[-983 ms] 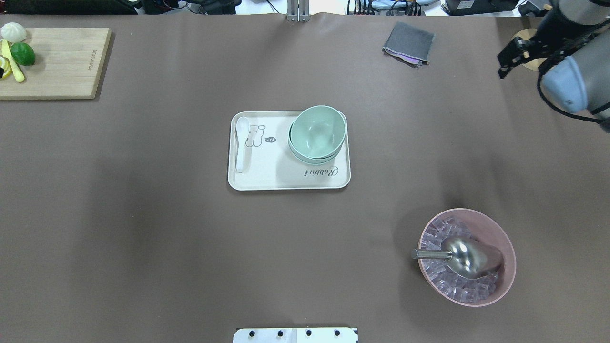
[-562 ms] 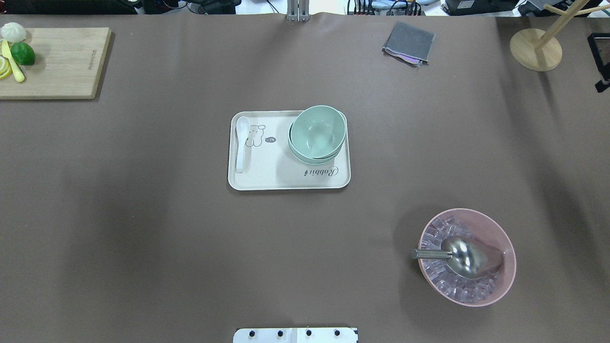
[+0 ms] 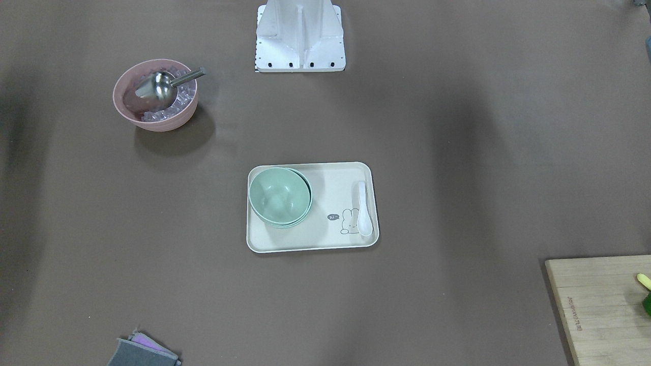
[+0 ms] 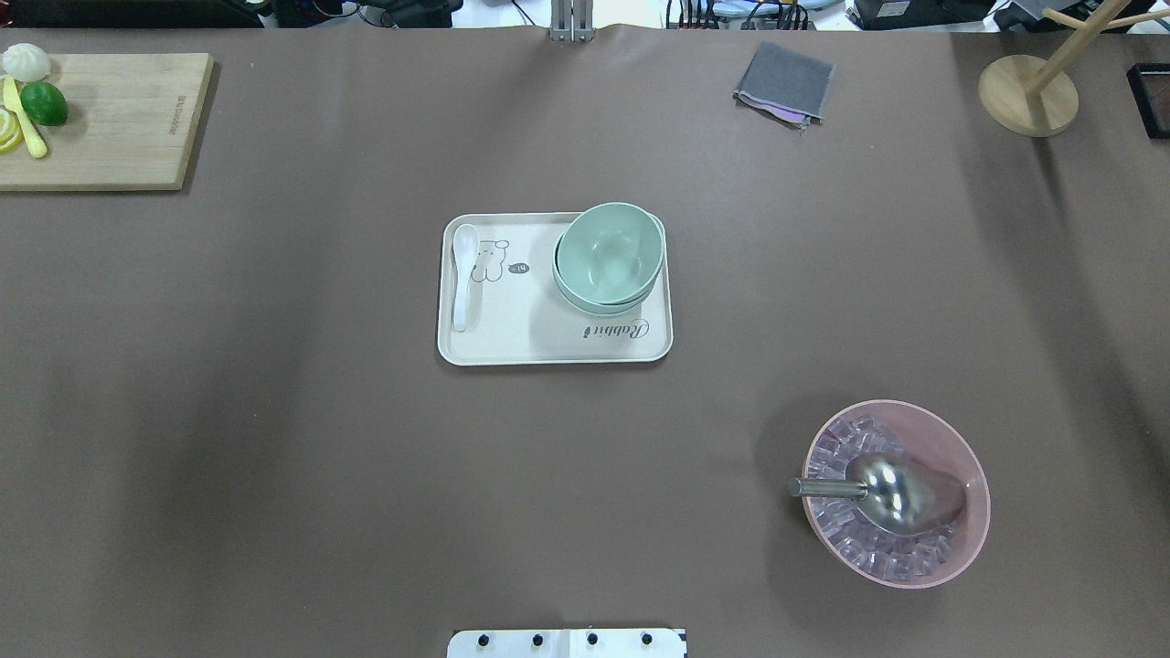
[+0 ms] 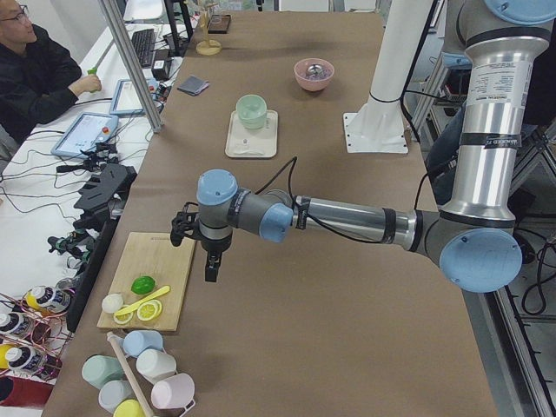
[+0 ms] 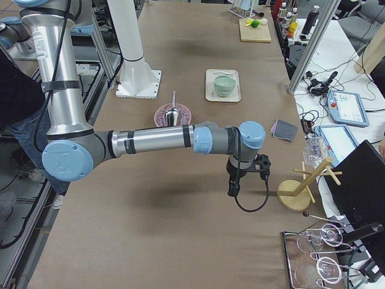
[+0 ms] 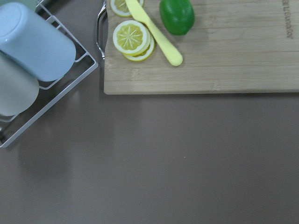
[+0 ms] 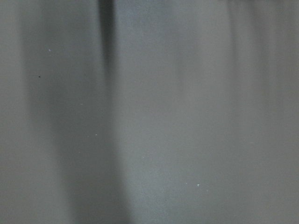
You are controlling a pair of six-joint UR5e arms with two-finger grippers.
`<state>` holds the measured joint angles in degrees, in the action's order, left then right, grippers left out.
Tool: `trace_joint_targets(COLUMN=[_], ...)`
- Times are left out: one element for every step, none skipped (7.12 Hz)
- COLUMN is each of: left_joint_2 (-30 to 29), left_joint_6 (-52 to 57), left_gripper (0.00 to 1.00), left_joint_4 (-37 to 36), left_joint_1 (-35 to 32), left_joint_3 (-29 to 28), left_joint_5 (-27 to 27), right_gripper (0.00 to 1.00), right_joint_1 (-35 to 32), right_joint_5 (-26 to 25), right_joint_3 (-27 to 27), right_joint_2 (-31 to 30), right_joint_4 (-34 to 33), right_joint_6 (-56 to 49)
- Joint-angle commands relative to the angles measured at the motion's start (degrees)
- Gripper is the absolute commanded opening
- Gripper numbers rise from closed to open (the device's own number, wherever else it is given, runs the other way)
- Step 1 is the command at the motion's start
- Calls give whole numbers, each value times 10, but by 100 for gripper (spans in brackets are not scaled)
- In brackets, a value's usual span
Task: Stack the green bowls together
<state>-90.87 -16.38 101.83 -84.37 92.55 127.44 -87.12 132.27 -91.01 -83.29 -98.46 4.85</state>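
The green bowls (image 4: 608, 256) sit nested in one stack on the right part of a cream tray (image 4: 512, 343); the stack also shows in the front view (image 3: 279, 197). Neither gripper shows in the overhead or front view. My left gripper (image 5: 211, 269) hangs far from the bowls, beside the wooden cutting board (image 5: 148, 278), seen only in the exterior left view. My right gripper (image 6: 232, 189) hangs over bare table near the wooden stand (image 6: 295, 192), seen only in the exterior right view. Both are open.
A white spoon (image 4: 464, 274) lies on the tray's left side. A pink bowl (image 4: 971, 475) with ice and a metal scoop stands at front right. A grey cloth (image 4: 784, 82) lies at the back. A rack of cups (image 7: 28, 56) stands by the cutting board.
My right arm has swung out of the overhead view past its right edge, uncovering the wooden stand. The bowls and tray have not moved.
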Motion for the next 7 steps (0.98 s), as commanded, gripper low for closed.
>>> trace_joint_targets(left_joint_2=[25, 25, 23, 23, 22, 22, 23], left_joint_6=[17, 11, 9, 8, 8, 8, 8], left_gripper=[98, 98, 98, 98, 98, 98, 98], left_joint_4=[-5, -4, -4, -4, -4, -4, -3], left_joint_1=[-29, -29, -27, -26, -26, -26, -26], left_joint_3=[-9, -9, -8, -2, -2, -1, -1], left_joint_5=[30, 61, 64, 65, 65, 65, 66], right_gripper=[100, 100, 100, 100, 100, 100, 100], right_joint_1=[-16, -16, -16, -16, -17, -16, -16], right_joint_5=[-1, 2, 7, 21, 31, 31, 32], right_joint_3=[1, 2, -1, -3, -12, -15, -17], right_joint_2=[-14, -13, -13, -12, -13, -15, -18], right_joint_4=[-1, -2, -3, -16, -19, -19, -18], right_joint_6=[-26, -26, -26, -25, -25, -25, -25])
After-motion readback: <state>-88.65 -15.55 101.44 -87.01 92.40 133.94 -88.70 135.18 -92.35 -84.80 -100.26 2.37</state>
